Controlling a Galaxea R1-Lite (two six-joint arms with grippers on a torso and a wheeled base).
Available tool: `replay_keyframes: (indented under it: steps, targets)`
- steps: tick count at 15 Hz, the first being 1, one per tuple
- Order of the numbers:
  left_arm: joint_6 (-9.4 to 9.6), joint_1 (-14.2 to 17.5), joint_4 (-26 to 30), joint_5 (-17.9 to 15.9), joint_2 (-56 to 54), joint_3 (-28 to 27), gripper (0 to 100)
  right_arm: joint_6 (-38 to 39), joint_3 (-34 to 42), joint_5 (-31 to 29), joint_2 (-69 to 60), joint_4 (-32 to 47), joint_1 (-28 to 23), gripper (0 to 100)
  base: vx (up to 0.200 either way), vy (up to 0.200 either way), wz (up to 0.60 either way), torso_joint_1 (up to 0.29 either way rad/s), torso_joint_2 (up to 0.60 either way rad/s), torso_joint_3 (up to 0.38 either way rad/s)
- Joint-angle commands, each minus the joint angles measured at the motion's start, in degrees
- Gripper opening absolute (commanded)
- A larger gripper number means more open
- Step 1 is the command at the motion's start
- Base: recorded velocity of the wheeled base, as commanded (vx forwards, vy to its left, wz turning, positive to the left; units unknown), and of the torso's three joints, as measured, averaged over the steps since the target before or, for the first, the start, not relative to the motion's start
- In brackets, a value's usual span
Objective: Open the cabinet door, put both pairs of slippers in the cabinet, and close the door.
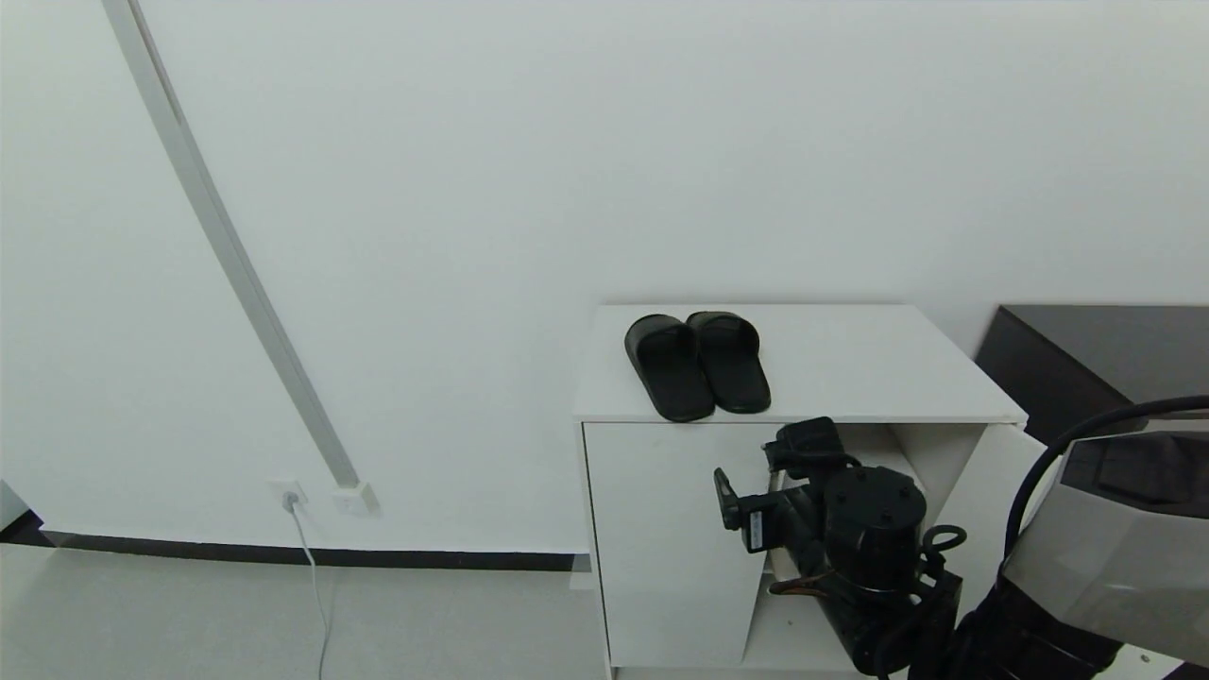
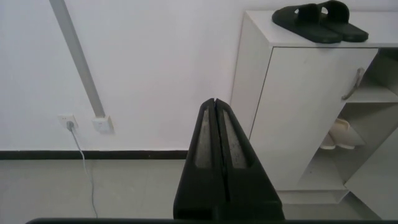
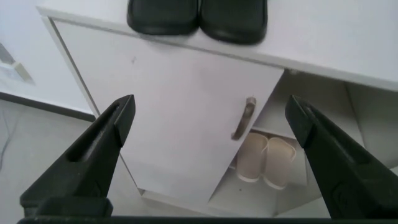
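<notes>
The cabinet [image 1: 850, 364] is seen at about 4 o'clock in the head view. Its right-hand door [image 1: 982, 510] is swung open, while the left-hand door [image 3: 168, 112] with its handle [image 3: 244, 118] is shut. A pale pair of slippers [image 3: 268, 160] is stowed on a shelf inside the open compartment. The black pair of slippers [image 1: 697, 365] is left on the cabinet top, side by side and touching, toward the 9 o'clock end of that top, with the heels at the front edge.

The right gripper [image 3: 210, 106] is held in front of the cabinet, at roughly 5 o'clock from the black pair and below the level of the top, and its jaws are spread wide with nothing between them. The left gripper [image 2: 214, 109] is held well apart from the cabinet, out toward 9 o'clock, with its jaws pressed together on nothing.

The door-opening step is judged done and half of the stowing with it, so the black pair is the step in hand. For the next move, the right gripper would need to be raised above the top and brought to 12 o'clock over the pair. The jaws would then be closed across both slippers together, so that neither is dropped, before they are carried down into the open compartment. After that the door remains to be closed
</notes>
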Motion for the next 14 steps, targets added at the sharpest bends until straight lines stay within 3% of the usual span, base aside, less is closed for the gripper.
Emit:
replay_keyframes:
  steps: [1, 5, 9, 12, 14]
  targets:
    - [-0.02, 0.02, -0.01, 0.01, 0.07, 0.00, 0, 0.00, 0.11, 0.69, 0.11, -0.46, 0.03, 100, 0.000, 0.000, 0.00, 0.183, -0.41, -0.212]
    - [-0.02, 0.02, -0.01, 0.01, 0.07, 0.00, 0, -1.15, -1.21, 1.57, 0.11, -0.46, 0.12, 100, 0.000, 0.000, 0.00, 0.168, -0.37, -0.204]
    - [-0.02, 0.02, -0.01, 0.01, 0.07, 0.00, 0, 0.87, -8.33, 1.49, -4.20, 10.35, 0.03, 100, 0.000, 0.000, 0.00, 0.073, -0.16, -0.085]
    - [-0.02, 0.02, -0.01, 0.01, 0.07, 0.00, 0, 6.06, -19.93, 1.49, -10.79, 33.47, 0.12, 100, 0.000, 0.000, 0.00, 0.000, 0.00, 0.000]
    - [-0.02, 0.02, -0.01, 0.01, 0.07, 0.00, 0, 8.26, -27.23, 1.22, -12.02, 44.63, 0.21, 100, 0.000, 0.000, 0.00, 0.000, 0.00, 0.000]
